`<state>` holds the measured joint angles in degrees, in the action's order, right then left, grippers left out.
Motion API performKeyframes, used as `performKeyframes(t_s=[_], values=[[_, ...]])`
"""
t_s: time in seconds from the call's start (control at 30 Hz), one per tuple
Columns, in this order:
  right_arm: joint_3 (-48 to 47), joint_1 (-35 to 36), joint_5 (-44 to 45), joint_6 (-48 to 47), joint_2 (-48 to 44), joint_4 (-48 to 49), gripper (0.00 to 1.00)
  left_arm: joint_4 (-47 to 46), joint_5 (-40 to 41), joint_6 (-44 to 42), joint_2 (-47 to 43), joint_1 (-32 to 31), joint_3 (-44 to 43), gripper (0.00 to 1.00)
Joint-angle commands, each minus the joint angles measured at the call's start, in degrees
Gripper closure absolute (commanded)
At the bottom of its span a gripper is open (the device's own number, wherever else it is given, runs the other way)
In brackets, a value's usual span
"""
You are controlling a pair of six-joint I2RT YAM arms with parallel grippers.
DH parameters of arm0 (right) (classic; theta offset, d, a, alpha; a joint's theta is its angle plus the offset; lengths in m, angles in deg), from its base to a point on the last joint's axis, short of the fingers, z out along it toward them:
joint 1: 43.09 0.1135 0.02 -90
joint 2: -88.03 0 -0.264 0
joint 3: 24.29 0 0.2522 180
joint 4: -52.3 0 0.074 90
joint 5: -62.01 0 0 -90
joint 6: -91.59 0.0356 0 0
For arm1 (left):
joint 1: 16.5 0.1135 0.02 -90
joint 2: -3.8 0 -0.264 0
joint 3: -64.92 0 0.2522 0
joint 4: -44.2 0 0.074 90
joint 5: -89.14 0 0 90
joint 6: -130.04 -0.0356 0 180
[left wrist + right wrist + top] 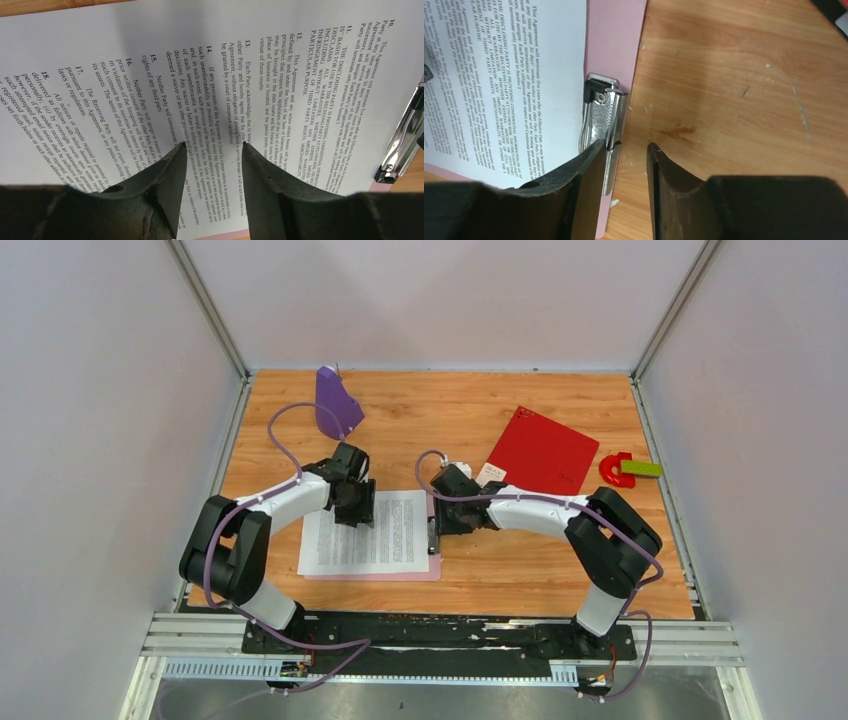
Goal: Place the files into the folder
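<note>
The files (pixel 366 532) are white printed sheets lying on a pink clipboard (pixel 380 575), beside its metal clip (pixel 432 535). My left gripper (pixel 352 502) is open above the sheets' back part; in the left wrist view its fingertips (pixel 179 146) stand apart just over the text (pixel 210 75). My right gripper (pixel 440 523) is open at the clipboard's right edge. In the right wrist view the metal clip (pixel 600 112) lies against its left finger, with bare wood between the jaws (pixel 626 145). The red folder (pixel 542 452) lies closed at the back right.
A purple object (pixel 336 400) stands at the back left. A red curved piece (pixel 614 471) with a green block (pixel 641 468) sits right of the folder. White walls enclose the wooden table (pixel 480 570) on three sides.
</note>
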<state>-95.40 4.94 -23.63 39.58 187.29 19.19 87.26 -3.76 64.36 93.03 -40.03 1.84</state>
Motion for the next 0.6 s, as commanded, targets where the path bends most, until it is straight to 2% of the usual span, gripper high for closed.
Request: performKeyframes(t_s=[0.0,0.57], values=[[-4.58,1.26,3.46,-1.08,-0.08,-7.4,0.61,0.65,-2.48,1.17,0.43,-0.29,2.91,0.47],[-12.36,5.74,9.58,1.78,6.9,-14.35,0.5,-0.11,-2.79,1.46,-0.87,-0.29,4.14,0.47]])
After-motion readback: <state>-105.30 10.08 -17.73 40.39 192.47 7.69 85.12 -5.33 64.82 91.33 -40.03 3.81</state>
